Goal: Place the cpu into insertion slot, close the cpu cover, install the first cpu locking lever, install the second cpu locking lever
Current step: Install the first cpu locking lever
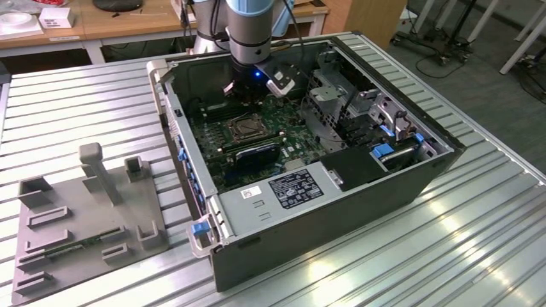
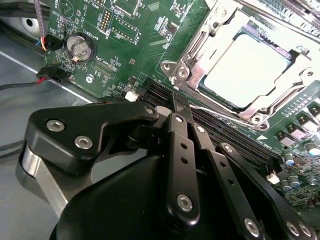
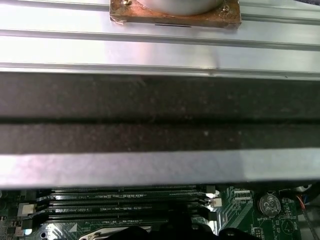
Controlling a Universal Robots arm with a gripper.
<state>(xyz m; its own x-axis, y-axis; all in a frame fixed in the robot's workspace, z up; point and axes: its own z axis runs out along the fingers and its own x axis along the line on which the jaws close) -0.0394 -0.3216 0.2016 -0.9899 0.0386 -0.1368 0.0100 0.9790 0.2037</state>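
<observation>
The cpu (image 2: 247,70) lies flat in the insertion slot (image 1: 241,128), its pale silver top showing through the window of the cpu cover (image 2: 197,47). The cover's silver frame lies down around the chip. A thin silver wire lever (image 2: 225,116) runs along the socket's edge beside the memory slots (image 2: 220,132). My gripper (image 2: 179,106) hangs inside the open computer case (image 1: 410,185), its black fingers (image 2: 181,150) pressed together with nothing between them. The tip sits over the memory slots, just off the socket's corner. In the exterior view the gripper (image 1: 254,94) is above the board, behind the socket.
A grey fixture plate (image 1: 85,224) with upright blocks stands on the slatted metal table at the exterior view's left. Inside the case are a metal drive cage (image 1: 341,109), a silver-grey box with a white label (image 1: 295,188) and a coin battery (image 2: 80,46). The case wall (image 3: 160,115) is close.
</observation>
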